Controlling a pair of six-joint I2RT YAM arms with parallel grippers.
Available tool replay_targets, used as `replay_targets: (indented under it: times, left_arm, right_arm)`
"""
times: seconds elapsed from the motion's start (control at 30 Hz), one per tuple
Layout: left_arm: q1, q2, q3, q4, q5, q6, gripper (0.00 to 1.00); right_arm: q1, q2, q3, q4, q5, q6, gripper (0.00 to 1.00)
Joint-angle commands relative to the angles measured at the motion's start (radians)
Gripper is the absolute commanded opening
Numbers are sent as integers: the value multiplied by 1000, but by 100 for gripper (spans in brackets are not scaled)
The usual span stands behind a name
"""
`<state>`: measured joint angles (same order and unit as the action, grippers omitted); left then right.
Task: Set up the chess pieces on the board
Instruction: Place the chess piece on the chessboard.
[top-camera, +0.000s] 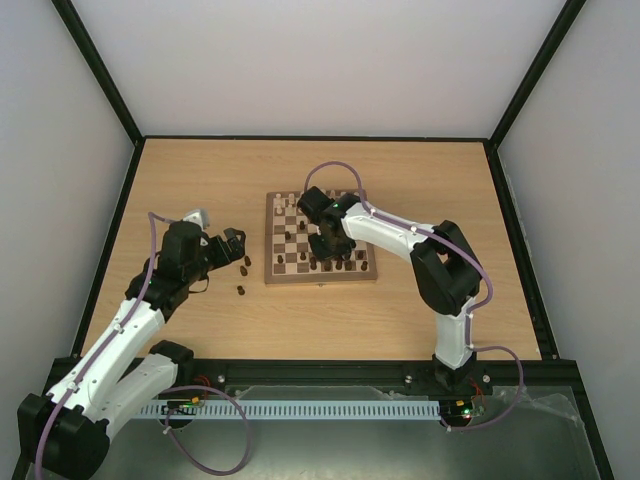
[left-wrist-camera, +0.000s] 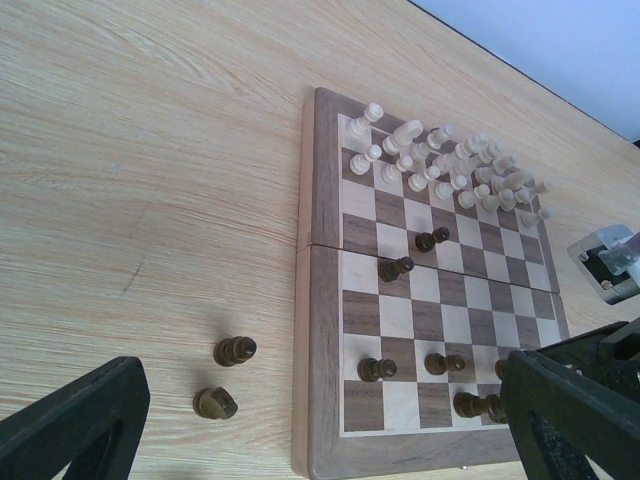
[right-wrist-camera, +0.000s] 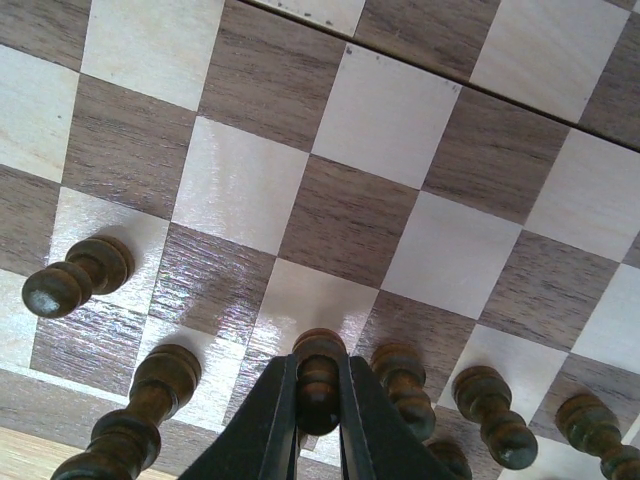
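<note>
My right gripper (right-wrist-camera: 318, 405) is clamped on a small dark brown turned wooden chess piece (right-wrist-camera: 318, 352), with both black fingers pressed against its stem below the round head. I cannot tell whether its foot touches the square beneath. In the top view this gripper hangs over the 6 o'clock half of the square wooden chessboard with light and dark checkered squares (top-camera: 271, 262).

In my right wrist view other dark brown pieces stand close by: one at 3 o'clock of the held piece (right-wrist-camera: 400, 385), two more further along that way (right-wrist-camera: 495, 415), one at 9 o'clock (right-wrist-camera: 150, 390), and one at 10 o'clock, tilted in the view (right-wrist-camera: 75, 280).

My left gripper (top-camera: 222, 234) stands wide apart with nothing between its fingers (left-wrist-camera: 70, 420). It hovers above the light wood tabletop (top-camera: 180, 180) at 9 o'clock of the board.

Three loose dark brown pieces (left-wrist-camera: 235, 350) lie on the table just off the board's edge, between my left gripper and the board. The pale cream pieces (left-wrist-camera: 450, 165) crowd the board's 12 o'clock end. A few dark ones (left-wrist-camera: 395, 268) stand scattered in the middle rows.
</note>
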<state>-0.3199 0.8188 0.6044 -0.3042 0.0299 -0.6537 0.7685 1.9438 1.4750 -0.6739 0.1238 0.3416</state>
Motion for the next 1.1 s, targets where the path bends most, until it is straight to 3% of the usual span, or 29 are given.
replay_targets:
  times: [0.0,0.97,1.07]
  left_arm:
    - [5,-11,-12,14,5,-6,99]
    - [5,0,-12,19,1,-2,99]
    - [4,0,-12,19,0,-2,99]
  right_arm:
    - [9,-12,-4,-18,-1,4,9]
    - [9,42,34,-12,-9,-3,14]
    - [9,44,38,-16,-8,-4,21]
